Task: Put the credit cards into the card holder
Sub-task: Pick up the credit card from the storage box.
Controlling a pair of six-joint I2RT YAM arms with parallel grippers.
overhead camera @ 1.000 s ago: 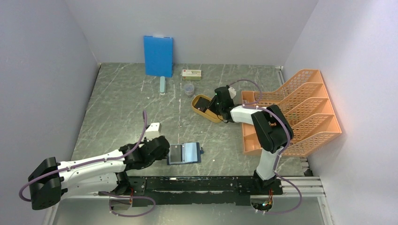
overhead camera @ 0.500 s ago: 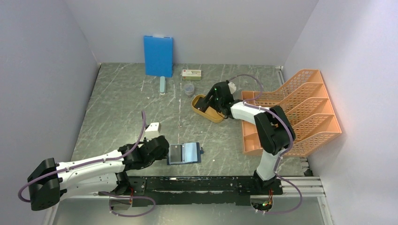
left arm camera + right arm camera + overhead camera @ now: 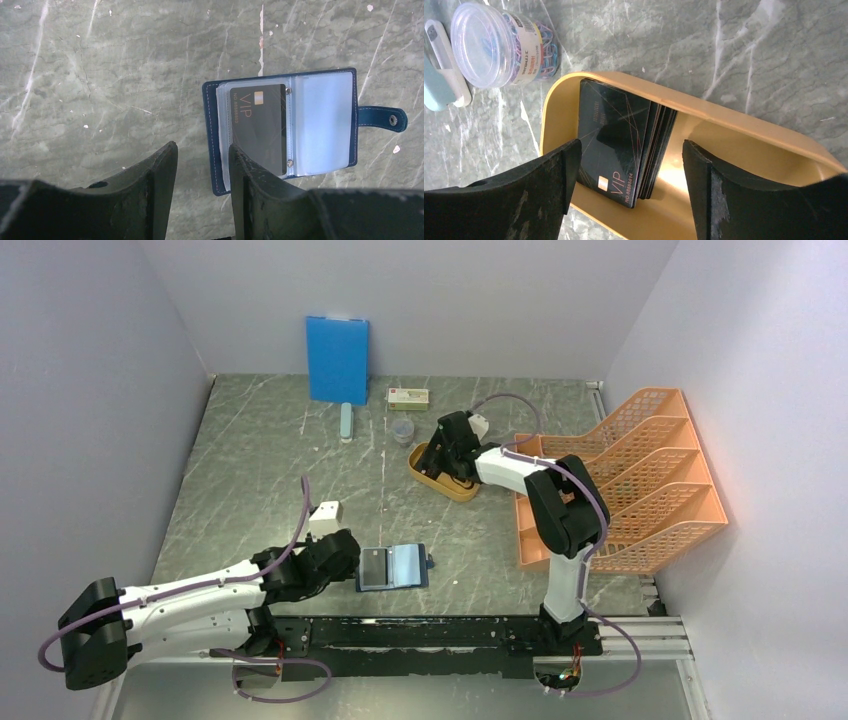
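Plainly, the right jaws stand wide and hold nothing: in the right wrist view they straddle a stack of black cards (image 3: 611, 140) lying in the yellow tray (image 3: 724, 112) at mid-frame, and we cannot tell whether either tip touches the tray. The left jaws, at the bottom of the left wrist view, are parted by a narrow gap with the card holder's left edge showing between them, but they are empty too. Mostly right of them the card holder (image 3: 322, 125) lies open and flat at centre right, its clasp tab pointing right. Seen from above, it sits low and central, well apart from the tray in the upper middle. One black VIP card (image 3: 257, 125) shows in its left clear sleeve, while the right sleeve looks bare. We judge the task barely begun: one card is in, the stack is left in the tray, and a pick from it seems the step in hand. The stack is only slightly fanned, so we cannot count it. The tray's lower right end runs out of frame behind a finger. The holder's lower edge is partly hidden behind the left hand's right finger (image 3: 250, 185), so contact there is unclear. Further sleeves lie under the top one, so more cards there cannot be ruled out. From above, the right arm (image 3: 500, 468) covers much of the tray.
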